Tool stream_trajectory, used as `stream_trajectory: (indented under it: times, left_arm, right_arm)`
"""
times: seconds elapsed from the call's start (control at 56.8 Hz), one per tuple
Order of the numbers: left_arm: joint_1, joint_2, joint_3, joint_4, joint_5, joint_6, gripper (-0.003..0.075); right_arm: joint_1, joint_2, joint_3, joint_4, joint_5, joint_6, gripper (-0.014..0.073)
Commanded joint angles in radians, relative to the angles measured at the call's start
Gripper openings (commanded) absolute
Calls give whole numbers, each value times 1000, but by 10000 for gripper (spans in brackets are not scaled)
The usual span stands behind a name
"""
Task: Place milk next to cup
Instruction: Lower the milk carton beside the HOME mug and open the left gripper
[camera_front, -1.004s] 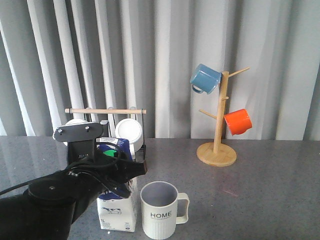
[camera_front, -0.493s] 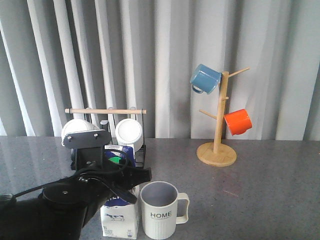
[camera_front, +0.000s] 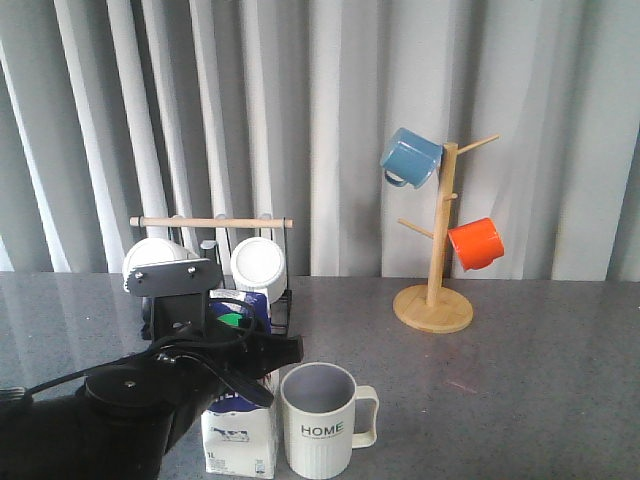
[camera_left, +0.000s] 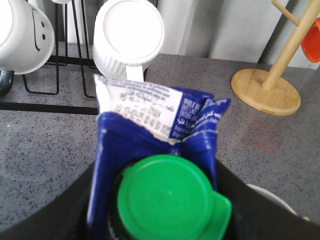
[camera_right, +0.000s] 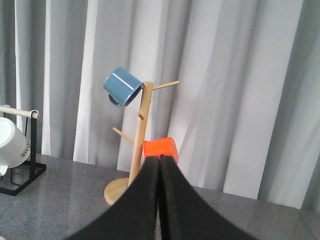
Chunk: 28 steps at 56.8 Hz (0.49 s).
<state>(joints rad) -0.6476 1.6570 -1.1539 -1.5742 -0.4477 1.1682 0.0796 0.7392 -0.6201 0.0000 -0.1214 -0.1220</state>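
- The milk (camera_front: 240, 435) stood on the worktop (camera_front: 520, 390), touching the cup (camera_front: 322, 418), near the front edge.
- Left jaws clamped the carton; right jaws together.
- Open worktop stretched rightward.
- Four other mugs counted.

Count of items in view:

Milk cartons: one, the milk (camera_front: 240, 435), with one green cap (camera_left: 170, 202).

Mugs: five in all. One ribbed cup (camera_front: 320, 420) lettered "HOME" stands on the bench (camera_front: 520, 390). Two white mugs (camera_front: 258, 265) sit on the black wire rack (camera_front: 212, 223). One blue mug (camera_front: 410, 156) and one orange mug (camera_front: 475, 243) hang on the wooden mug tree (camera_front: 435, 290).

Racks: two, one wire and one wooden.

Robot hands: two, the left hand (camera_front: 245, 352) and the right hand (camera_right: 160, 172).
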Motion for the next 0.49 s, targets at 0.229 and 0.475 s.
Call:
stream_trajectory:
  times: [0.229, 0.475]
  left_arm:
    - [-3, -46, -28, 14, -13, 4, 736]
    - [-3, -109, -28, 16, 24, 25, 715]
  right_arm:
    - [-4, -3, -27, -7, -68, -4, -8]
    - [-4, -3, -27, -7, -68, -4, -8]
